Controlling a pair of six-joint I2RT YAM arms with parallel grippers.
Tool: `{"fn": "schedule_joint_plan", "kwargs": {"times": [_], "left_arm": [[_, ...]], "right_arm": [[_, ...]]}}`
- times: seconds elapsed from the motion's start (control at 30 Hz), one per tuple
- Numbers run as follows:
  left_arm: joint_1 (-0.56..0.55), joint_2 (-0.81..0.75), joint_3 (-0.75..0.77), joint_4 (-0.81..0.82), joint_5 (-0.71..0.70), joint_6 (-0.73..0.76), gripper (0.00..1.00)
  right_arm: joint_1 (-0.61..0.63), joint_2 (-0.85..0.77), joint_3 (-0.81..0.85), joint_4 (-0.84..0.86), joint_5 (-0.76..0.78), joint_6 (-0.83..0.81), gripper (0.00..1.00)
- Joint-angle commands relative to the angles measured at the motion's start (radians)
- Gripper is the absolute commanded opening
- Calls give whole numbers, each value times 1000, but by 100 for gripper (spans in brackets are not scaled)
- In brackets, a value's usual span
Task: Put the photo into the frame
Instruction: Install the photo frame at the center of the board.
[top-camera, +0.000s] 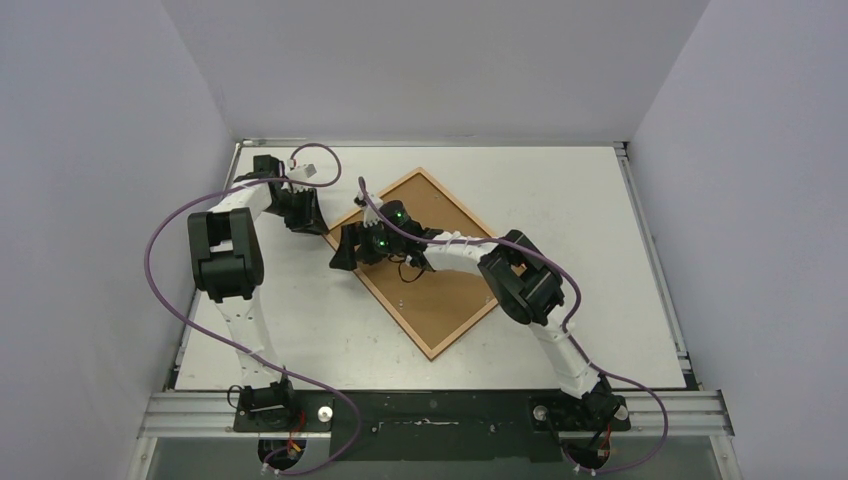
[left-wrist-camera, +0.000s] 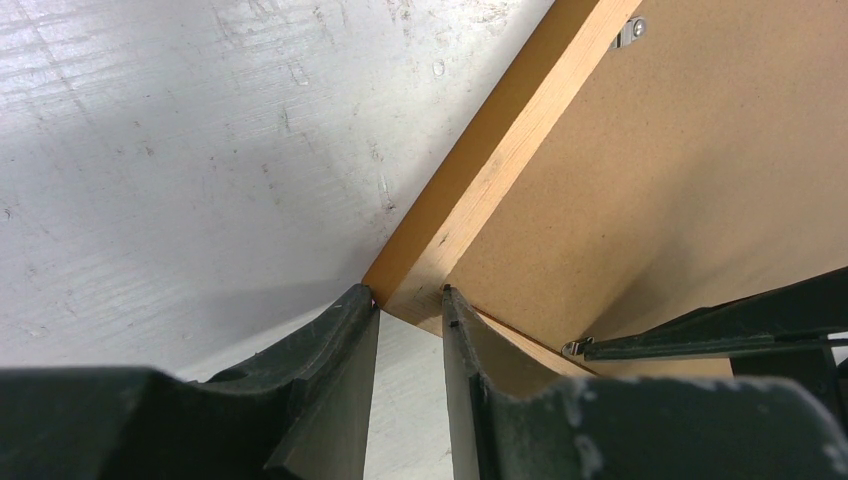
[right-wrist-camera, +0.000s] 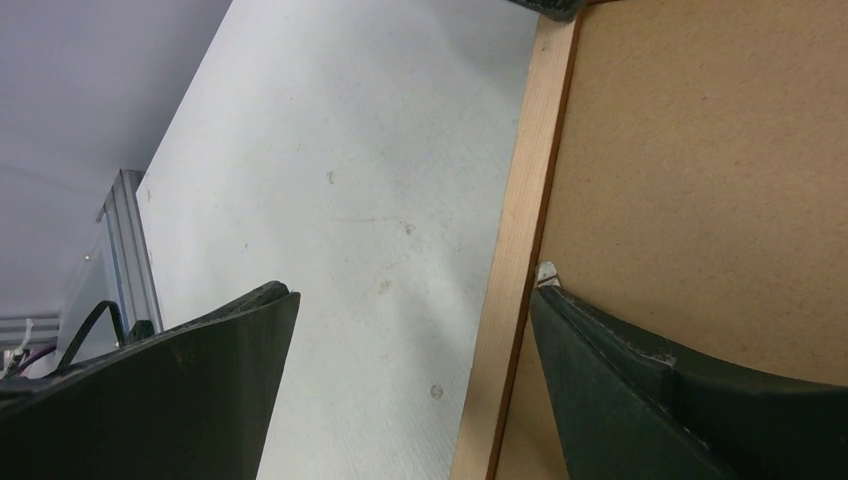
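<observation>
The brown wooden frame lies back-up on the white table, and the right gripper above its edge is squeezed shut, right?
No. The right wrist view shows the right gripper wide open above the edge of the brown wooden frame, lying back-up on the white table.

A: Where was the worktop (top-camera: 610, 240) open?
B: Along its right edge and near-right corner.
A: What blocked the middle?
B: The frame (top-camera: 466, 330), lying diagonally, with the left end effector (left-wrist-camera: 410, 300) and right end effector (right-wrist-camera: 415, 300) by its left corner.

- The table (top-camera: 570, 200): white top, scuffed and scratched.
- The frame (left-wrist-camera: 480, 180): lies flat at the table's centre, back side up, long axis running 11 o'clock to 5 o'clock.
</observation>
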Motion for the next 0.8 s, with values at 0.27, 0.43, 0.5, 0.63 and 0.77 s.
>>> {"fn": "schedule_joint_plan", "kwargs": {"times": [0.27,0.43,0.5,0.63,0.77], "left_arm": [[-10,2,-16,23,1,6,27],[-9,-1,-16,23,2,5,26],[-9,-4,-16,21,0,7,26],[-8,-2,-9,16,-2,7,26],[-9,-3,-5,15,1,3,26]], "right_arm": [[56,-53,-26,9,-78,48,90],[21,-78,19,11,-69,42,90],[-4,-105,28,17,-56,38,90],[-48,-148,29,26,-31,32,92],[-62,-137,30,24,-30,28,92]]}}
